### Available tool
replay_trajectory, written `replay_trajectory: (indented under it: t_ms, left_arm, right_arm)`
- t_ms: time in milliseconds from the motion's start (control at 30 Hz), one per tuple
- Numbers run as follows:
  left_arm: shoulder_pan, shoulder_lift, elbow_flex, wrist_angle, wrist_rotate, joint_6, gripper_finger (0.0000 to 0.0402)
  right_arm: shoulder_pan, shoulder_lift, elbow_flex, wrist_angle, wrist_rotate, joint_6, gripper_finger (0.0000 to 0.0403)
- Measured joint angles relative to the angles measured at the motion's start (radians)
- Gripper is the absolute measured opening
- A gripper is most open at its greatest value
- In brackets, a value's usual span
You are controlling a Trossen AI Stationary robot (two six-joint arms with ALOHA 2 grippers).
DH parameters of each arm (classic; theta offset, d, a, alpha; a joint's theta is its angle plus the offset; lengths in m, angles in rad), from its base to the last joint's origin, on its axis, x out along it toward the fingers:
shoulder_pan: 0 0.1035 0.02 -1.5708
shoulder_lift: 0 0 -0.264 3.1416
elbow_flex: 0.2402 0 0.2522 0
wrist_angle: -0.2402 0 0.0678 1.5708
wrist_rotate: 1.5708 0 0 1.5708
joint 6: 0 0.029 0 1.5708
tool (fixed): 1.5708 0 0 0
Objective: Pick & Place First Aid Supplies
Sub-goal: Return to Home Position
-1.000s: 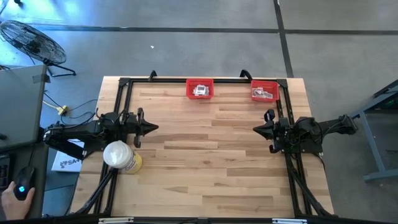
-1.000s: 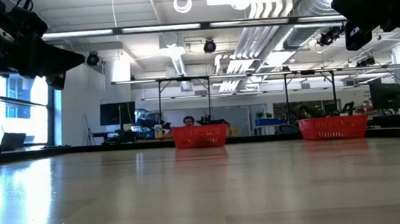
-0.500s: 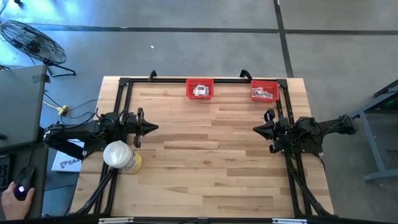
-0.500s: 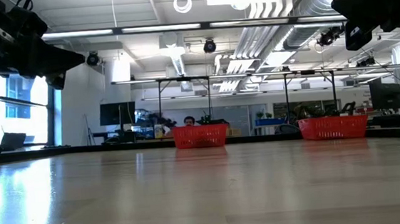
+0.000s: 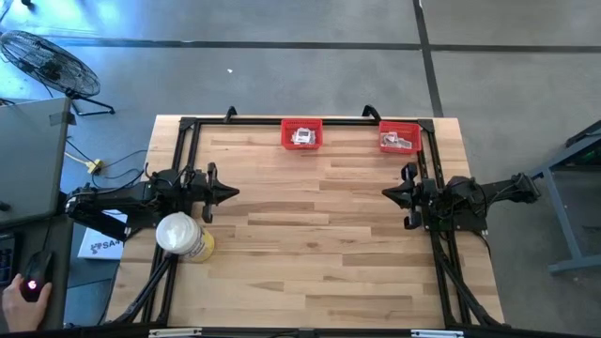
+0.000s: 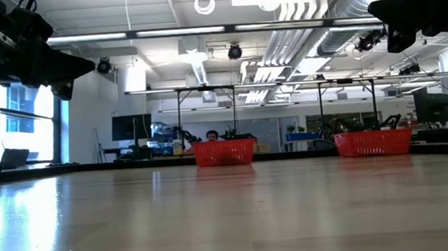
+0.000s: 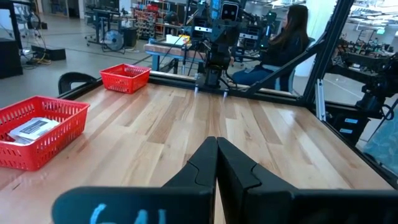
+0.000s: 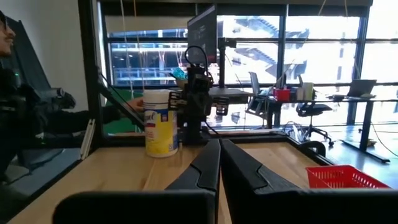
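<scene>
Since the first aid supplies (image 5: 302,137) lie in the left red bin (image 5: 301,121) and right red bin (image 5: 399,124) at the table's (image 5: 310,244) far edge, homing seems underway; left gripper (image 5: 225,192) and right gripper (image 5: 390,195) hover at the table's sides, jaws clenched empty; next, just settle.

Open-plan robotics lab, exposed silver ceiling ducts (image 6: 335,8), grey concrete floor (image 5: 282,75), black floor fan (image 5: 49,61), distant equipment-laden workbenches (image 7: 163,45).

Blue handwriting, apparently "64", stands on the dark body of my left gripper (image 7: 216,140). A white sheet (image 5: 98,243) beside the table bears dark letters beginning "SA". The blue print on the canister (image 8: 160,132) is illegible.
</scene>
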Motion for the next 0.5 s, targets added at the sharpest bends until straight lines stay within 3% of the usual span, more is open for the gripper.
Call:
replay_trajectory:
  t_ms: [500]
  left_arm:
    - [0.0, 0.0, 0.0, 0.001, 0.0, 0.0, 0.0]
  right_arm:
    - [0.0, 0.0, 0.0, -0.087, 0.021, -0.002, 0.0008]
